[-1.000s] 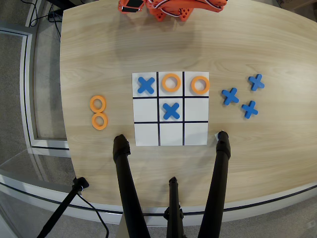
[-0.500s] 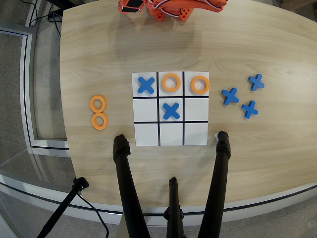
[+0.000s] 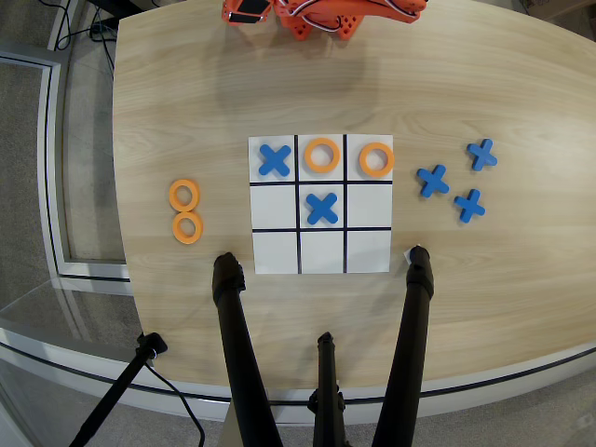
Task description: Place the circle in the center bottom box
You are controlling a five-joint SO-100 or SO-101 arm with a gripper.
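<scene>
An orange circle [image 3: 307,155] lies flat in the center bottom box [image 3: 303,177], the middle cell of the board row nearest the orange robot base, which is the top row in the overhead view. A second circle [image 3: 362,159] lies in the cell to its right. Two more circles [image 3: 173,195] [image 3: 176,227] lie on the table left of the board. Blue crosses fill the top-left cell [image 3: 274,159] and the central cell [image 3: 321,207]. The orange arm [image 3: 317,17] is folded at the top edge, far from the board. Its fingers cannot be made out.
Three blue crosses [image 3: 433,180] [image 3: 481,154] [image 3: 469,205] lie right of the board. Black tripod legs [image 3: 230,289] [image 3: 417,279] stand on the table just below the board, with a third leg [image 3: 326,372] between them. The table's curved front edge [image 3: 279,396] runs along the bottom.
</scene>
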